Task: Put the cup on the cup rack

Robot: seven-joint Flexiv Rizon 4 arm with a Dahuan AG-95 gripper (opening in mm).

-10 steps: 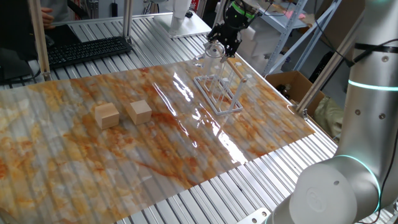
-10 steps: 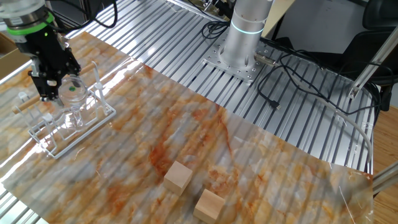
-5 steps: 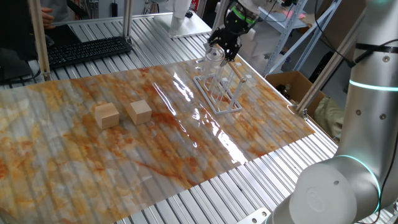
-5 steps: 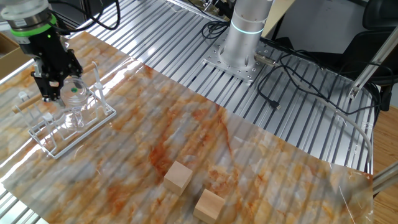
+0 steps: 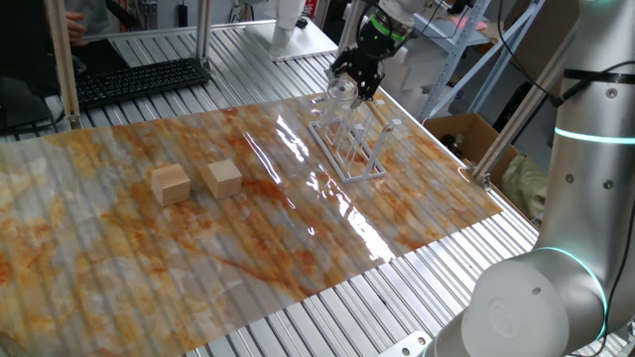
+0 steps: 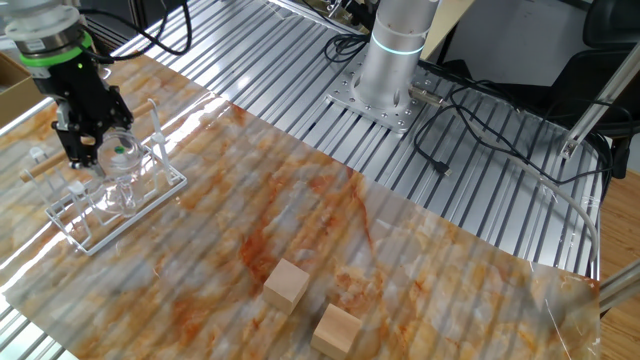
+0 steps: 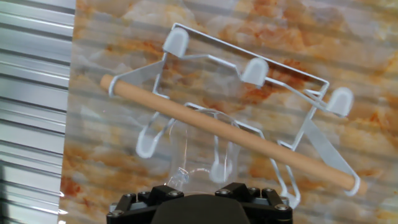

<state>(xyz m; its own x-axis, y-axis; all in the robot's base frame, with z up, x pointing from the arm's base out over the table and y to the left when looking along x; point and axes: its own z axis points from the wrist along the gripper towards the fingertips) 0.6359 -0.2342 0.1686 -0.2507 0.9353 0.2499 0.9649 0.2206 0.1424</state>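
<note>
Near the front of the marbled orange-and-grey plastic sheet (image 5: 298, 248) that covered the ribbed metal table (image 6: 300, 100), two tan wooden cubes (image 5: 171, 182) sat side by side, well apart from everything else. Farther back, by the sheet's far edge, stood the cup rack (image 5: 349, 149), a white wire frame with capped upright pegs and a wooden rod (image 7: 224, 130) laid across it. The black two-finger gripper (image 6: 88, 150) hung over the rack, pointing steeply down, its fingers closed around the clear see-through cup (image 6: 121, 160), which sat low among the pegs. Beyond the sheet lay a black keyboard (image 5: 139, 79). No legible writing showed anywhere.
</note>
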